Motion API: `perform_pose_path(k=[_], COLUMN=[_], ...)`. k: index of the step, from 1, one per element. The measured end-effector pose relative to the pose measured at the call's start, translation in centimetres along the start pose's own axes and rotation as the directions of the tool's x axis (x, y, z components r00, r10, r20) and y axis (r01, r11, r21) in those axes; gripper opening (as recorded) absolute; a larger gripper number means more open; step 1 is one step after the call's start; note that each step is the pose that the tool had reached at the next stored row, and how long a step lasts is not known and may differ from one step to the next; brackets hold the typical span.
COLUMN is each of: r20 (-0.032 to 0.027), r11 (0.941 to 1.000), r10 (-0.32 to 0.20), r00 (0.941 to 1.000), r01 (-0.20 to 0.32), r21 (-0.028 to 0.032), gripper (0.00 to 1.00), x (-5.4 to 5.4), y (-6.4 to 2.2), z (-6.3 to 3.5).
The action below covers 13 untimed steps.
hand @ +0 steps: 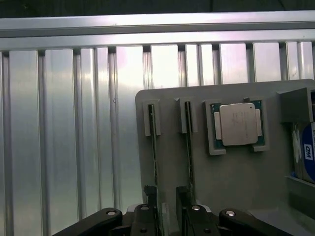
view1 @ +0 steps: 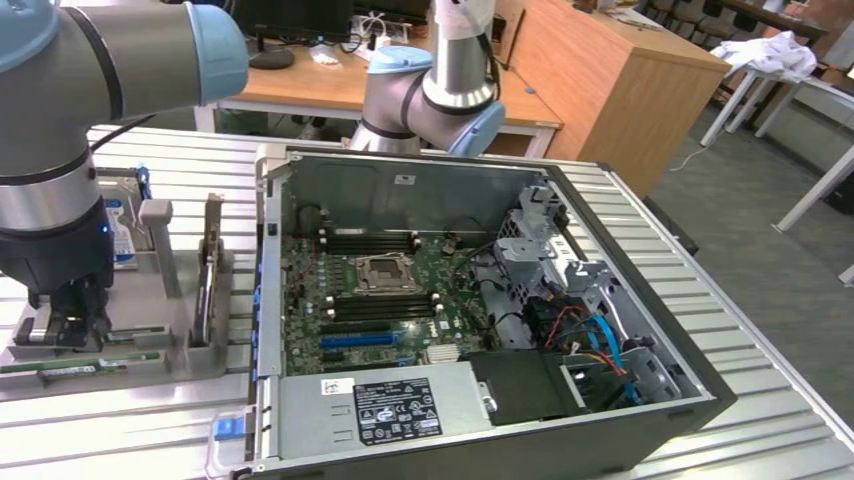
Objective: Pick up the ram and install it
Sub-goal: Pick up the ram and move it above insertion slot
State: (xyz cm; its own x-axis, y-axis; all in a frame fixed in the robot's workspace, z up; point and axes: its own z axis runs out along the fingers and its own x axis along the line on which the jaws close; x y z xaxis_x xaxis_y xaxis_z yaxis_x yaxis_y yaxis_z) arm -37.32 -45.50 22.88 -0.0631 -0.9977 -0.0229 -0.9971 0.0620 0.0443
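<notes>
The ram (view1: 67, 368) is a thin green stick with a pale label. It lies along the near edge of a grey fixture plate (view1: 160, 345) at the exterior view's left. My gripper (view1: 64, 325) hangs just above it, low over the plate. In the wrist view the black fingers (hand: 149, 194) stand apart, so the gripper (hand: 166, 196) is open and holds nothing. Two thin sticks stand on edge in slots of the plate, one stick (hand: 154, 147) and a second stick (hand: 189, 147). Their near ends reach the fingertips. I cannot tell which one lies between the fingers.
An open computer case (view1: 667, 400) fills the middle of the ribbed metal table, with the motherboard (view1: 380, 300) and its black memory slots (view1: 367, 240) exposed. On the fixture plate sit a processor chip (hand: 237, 125) and a hard drive (hand: 307, 152). A desk stands behind.
</notes>
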Motion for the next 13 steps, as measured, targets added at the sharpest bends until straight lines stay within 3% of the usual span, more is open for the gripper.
perform_pose_path(k=[7, 13], r20=[-0.0001, -0.0002], r11=[1.0000, 1.0000], r10=[-0.001, -0.003], r00=[1.0000, 1.0000], r01=[0.001, 0.003], r21=[-0.0001, -0.0002], gripper=[0.30, 0.30], x=[0.08, 0.08], y=[-0.03, -0.04], z=[0.69, 0.73])
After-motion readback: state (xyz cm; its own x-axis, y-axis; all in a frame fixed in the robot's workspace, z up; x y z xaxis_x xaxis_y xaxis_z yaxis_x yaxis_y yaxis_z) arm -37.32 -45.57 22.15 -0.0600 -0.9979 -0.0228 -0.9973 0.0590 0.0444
